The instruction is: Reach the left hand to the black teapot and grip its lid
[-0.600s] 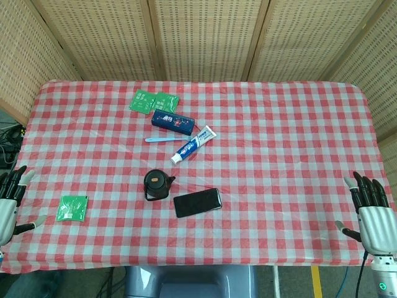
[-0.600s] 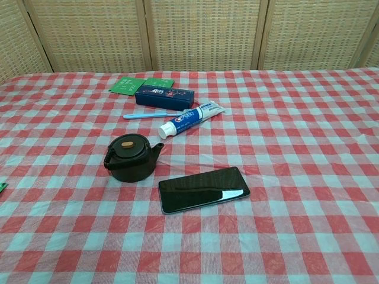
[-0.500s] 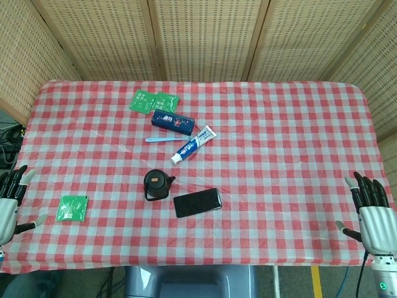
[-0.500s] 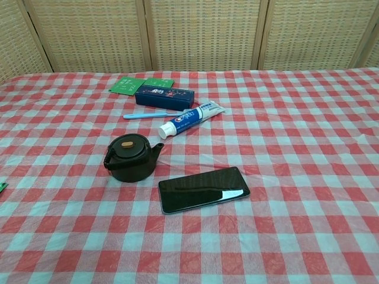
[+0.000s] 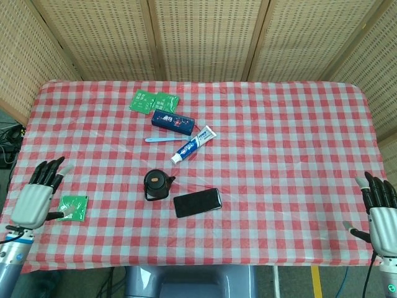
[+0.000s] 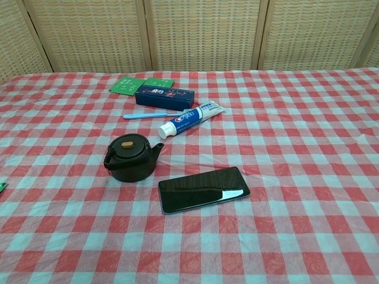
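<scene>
The black teapot (image 5: 157,184) stands near the middle of the checked table, its lid (image 6: 127,144) on top with a small tan knob. In the chest view the teapot (image 6: 129,158) shows left of centre. My left hand (image 5: 37,195) hovers over the table's left edge, fingers apart and empty, well to the left of the teapot. My right hand (image 5: 381,211) stays at the far right edge, fingers spread, holding nothing. Neither hand shows in the chest view.
A black phone (image 5: 197,202) lies just right of the teapot. A green packet (image 5: 73,208) lies beside my left hand. Further back are a toothpaste tube (image 5: 193,144), a blue toothbrush (image 5: 162,139), a dark blue box (image 5: 173,121) and two green packets (image 5: 153,100).
My left hand has moved in from the left edge toward the table, now beside the green packet. The right hand has shifted slightly right and down.
</scene>
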Available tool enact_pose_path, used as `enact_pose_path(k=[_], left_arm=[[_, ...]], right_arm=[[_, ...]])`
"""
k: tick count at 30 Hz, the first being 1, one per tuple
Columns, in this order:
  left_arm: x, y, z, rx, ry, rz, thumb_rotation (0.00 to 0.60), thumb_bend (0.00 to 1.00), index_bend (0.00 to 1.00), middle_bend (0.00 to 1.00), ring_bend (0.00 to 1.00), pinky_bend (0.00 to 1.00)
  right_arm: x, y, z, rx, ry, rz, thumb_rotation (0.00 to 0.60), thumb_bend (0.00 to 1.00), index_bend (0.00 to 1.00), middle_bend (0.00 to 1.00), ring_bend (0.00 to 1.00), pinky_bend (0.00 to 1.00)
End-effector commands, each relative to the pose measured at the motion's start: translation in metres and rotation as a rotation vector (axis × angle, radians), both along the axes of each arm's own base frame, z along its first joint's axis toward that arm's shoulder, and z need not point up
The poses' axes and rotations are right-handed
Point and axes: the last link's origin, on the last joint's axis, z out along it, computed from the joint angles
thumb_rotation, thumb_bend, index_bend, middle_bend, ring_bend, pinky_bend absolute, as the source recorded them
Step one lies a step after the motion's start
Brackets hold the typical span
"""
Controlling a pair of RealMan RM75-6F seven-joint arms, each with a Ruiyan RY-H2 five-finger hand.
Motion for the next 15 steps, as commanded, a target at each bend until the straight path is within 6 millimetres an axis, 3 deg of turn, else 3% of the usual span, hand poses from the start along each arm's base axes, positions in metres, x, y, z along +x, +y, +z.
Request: enact_pose_path(k=[1, 4, 11, 15], left_arm=[[0.05, 0.033, -0.025, -0.093, 0.002, -0.069, 0.6, 0.13, 0.35, 0.0, 0.0, 0.0], [0.082, 0.056, -0.046, -0.142, 0.031, -0.096, 0.6, 0.19, 0.41, 0.0, 0.0, 0.0], [0.12, 0.079, -0.087, -0.205, 0.086, -0.063, 0.6, 0.29, 0.43, 0.0, 0.0, 0.0], [0.13, 0.089, -0.105, -0.218, 0.108, -0.031, 0.6, 0.3, 0.44, 0.0, 0.0, 0.0]], right_arm=[[-0.001, -0.001, 0.0, 0.002, 0.003, -0.003, 0.6, 0.0, 0.01, 0.0, 0.0, 0.0], [-0.002, -0.003, -0.002, 0.007, 0.011, -0.009, 0.6, 0.0, 0.01, 0.0, 0.0, 0.0], [-0.004, -0.005, 0.0, 0.005, 0.006, -0.021, 0.6, 0.0, 0.01, 0.0, 0.0, 0.0], [-0.006, -0.006, 0.0, 0.007, 0.001, -0.027, 0.6, 0.0, 0.01, 0.0, 0.0, 0.0]])
